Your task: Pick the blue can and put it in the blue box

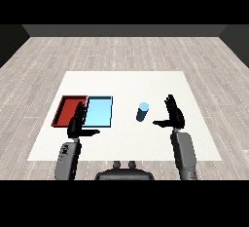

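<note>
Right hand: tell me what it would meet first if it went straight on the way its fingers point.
The right hand points away across the white table. That way looks free; the blue can stands off to its left, though depth is hard to judge.

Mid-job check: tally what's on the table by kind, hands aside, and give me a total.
Cans: 1, the blue can, standing upright on the table
Trays: 2, the red tray and the light blue tray, side by side
Total: 3
</note>
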`<state>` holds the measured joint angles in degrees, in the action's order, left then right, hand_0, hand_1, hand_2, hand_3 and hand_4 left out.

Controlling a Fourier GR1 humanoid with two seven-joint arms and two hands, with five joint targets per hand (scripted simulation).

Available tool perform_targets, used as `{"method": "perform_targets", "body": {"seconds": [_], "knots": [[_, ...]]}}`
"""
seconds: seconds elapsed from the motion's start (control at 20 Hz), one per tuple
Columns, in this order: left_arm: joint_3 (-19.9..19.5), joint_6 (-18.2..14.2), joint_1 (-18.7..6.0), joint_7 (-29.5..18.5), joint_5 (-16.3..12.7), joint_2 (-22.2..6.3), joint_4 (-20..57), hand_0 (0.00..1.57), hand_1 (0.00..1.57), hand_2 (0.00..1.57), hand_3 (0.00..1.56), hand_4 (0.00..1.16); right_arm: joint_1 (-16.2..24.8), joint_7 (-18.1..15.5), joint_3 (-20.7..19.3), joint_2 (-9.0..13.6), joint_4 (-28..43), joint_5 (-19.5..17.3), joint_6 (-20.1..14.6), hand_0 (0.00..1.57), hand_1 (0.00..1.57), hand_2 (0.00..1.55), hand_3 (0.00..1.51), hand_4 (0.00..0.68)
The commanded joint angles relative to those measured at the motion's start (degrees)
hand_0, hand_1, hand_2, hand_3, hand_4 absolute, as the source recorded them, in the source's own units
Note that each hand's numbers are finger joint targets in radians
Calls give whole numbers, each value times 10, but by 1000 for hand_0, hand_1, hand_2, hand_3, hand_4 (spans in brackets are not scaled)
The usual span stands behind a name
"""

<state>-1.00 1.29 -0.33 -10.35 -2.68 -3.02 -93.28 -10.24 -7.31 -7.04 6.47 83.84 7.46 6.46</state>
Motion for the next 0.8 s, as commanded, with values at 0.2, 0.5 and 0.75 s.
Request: {"method": "perform_targets", "body": {"seconds": [0.2, 0.5, 0.75], "knots": [[-30, 51, 3, -138, -50, 3, 21, 0, 0, 0, 0, 0, -17, -91, -29, 18, -52, 51, 77, 0, 0, 0, 0, 0], [-29, 60, 21, -155, -58, 2, 22, 0, 0, 0, 0, 0, -54, -104, -31, 14, -100, 49, 63, 0, 0, 0, 0, 0], [-30, 41, -37, -202, -30, 17, 126, 0, 0, 0, 0, 0, -69, -127, -29, 18, -155, 25, 53, 0, 0, 0, 0, 0]]}}
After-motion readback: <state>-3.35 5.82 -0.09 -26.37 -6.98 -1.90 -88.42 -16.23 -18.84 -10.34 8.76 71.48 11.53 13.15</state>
